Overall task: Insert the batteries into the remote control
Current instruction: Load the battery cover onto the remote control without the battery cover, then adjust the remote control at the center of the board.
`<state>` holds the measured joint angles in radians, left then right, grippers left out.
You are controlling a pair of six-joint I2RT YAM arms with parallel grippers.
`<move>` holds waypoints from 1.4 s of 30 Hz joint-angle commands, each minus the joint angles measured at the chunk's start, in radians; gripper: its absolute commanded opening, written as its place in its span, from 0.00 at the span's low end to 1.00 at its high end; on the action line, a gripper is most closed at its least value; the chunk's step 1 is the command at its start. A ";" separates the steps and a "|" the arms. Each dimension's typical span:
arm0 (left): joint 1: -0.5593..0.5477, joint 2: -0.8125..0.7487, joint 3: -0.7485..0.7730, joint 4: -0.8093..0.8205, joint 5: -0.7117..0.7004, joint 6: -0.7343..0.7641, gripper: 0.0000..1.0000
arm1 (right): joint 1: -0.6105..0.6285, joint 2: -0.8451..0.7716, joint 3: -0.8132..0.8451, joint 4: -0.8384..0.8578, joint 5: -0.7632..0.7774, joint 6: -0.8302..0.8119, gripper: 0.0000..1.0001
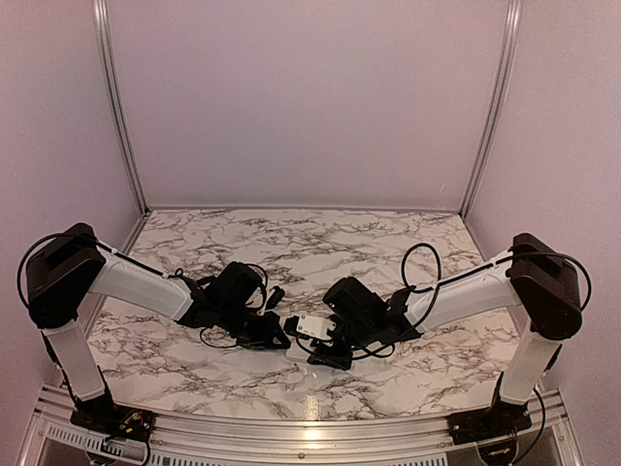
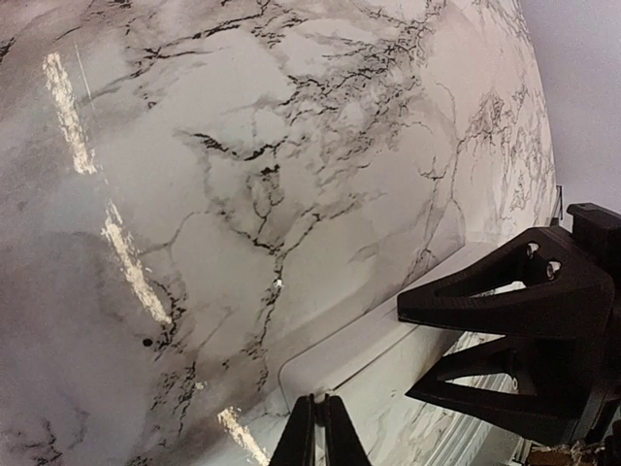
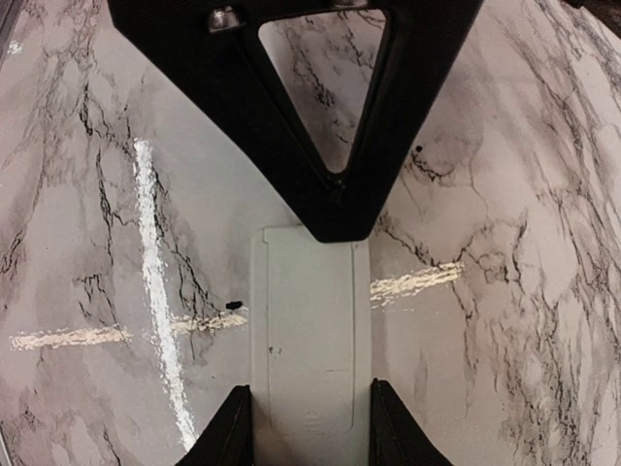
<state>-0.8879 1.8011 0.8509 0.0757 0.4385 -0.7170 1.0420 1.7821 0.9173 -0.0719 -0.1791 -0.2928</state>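
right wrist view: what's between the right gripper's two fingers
The remote control lies between the fingers of the right gripper, its long edges against both. The right wrist view shows this.

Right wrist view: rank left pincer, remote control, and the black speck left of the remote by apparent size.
1. left pincer: biggest, though cropped at the top and maybe nearer the camera.
2. remote control: its near end is out of frame.
3. black speck: tiny.
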 commanded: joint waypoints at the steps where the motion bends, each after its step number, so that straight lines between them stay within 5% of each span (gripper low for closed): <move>1: -0.049 0.068 -0.035 -0.039 0.024 0.029 0.04 | 0.007 0.042 -0.008 0.006 -0.033 -0.019 0.11; 10: 0.063 -0.136 -0.026 -0.089 -0.069 0.144 0.58 | 0.004 -0.085 -0.049 0.045 -0.049 -0.009 0.50; 15: 0.084 -0.198 -0.008 -0.143 -0.136 0.221 0.98 | -0.005 -0.214 -0.084 0.101 -0.045 0.019 0.72; 21: 0.089 -0.304 -0.003 -0.143 -0.289 0.323 0.99 | -0.033 -0.414 -0.135 0.151 -0.005 0.060 0.88; 26: 0.090 -0.484 -0.109 0.054 -0.364 0.424 0.99 | -0.060 -0.593 -0.217 0.225 0.060 0.132 0.96; 30: 0.090 -0.544 -0.123 0.067 -0.223 0.580 0.99 | -0.095 -0.707 -0.296 0.283 0.104 0.220 0.99; 34: 0.090 -0.425 -0.010 -0.123 -0.190 0.648 0.97 | -0.125 -0.765 -0.338 0.270 0.117 0.261 0.99; 36: 0.087 -0.324 0.057 -0.201 -0.192 0.652 0.87 | -0.137 -0.774 -0.353 0.254 0.120 0.271 0.99; 42: 0.045 -0.177 0.096 -0.249 -0.156 0.727 0.80 | -0.172 -0.750 -0.376 0.204 0.099 0.357 0.96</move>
<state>-0.8124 1.5757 0.9245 -0.0677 0.2413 -0.0746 0.8986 1.0180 0.5499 0.1699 -0.0826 -0.0257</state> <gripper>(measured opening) 0.806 0.975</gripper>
